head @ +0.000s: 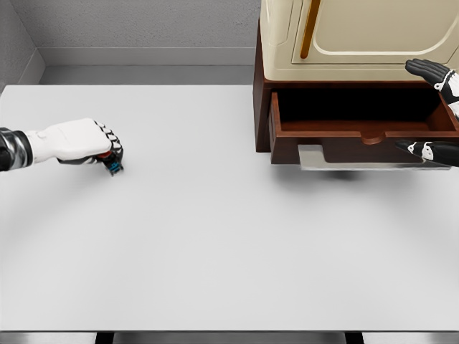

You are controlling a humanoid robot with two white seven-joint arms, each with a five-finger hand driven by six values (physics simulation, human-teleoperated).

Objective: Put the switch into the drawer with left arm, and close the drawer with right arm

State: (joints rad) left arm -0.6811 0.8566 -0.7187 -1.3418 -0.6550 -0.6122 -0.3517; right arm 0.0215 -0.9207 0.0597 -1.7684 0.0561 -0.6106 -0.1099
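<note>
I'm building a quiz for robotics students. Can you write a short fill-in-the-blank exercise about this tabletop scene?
1. The left hand is closed on the switch near the table's ____ edge.
2. The brown drawer under the cream cabinet is ____.
3. The right hand shows at the picture's ____ edge, beside the drawer.

Missing words: left; open; right

L hand (92,143) gripped the switch (113,165) on the table (215,236); R hand (434,107) spread beside the open drawer (358,132) under the cabinet (358,36).
</note>
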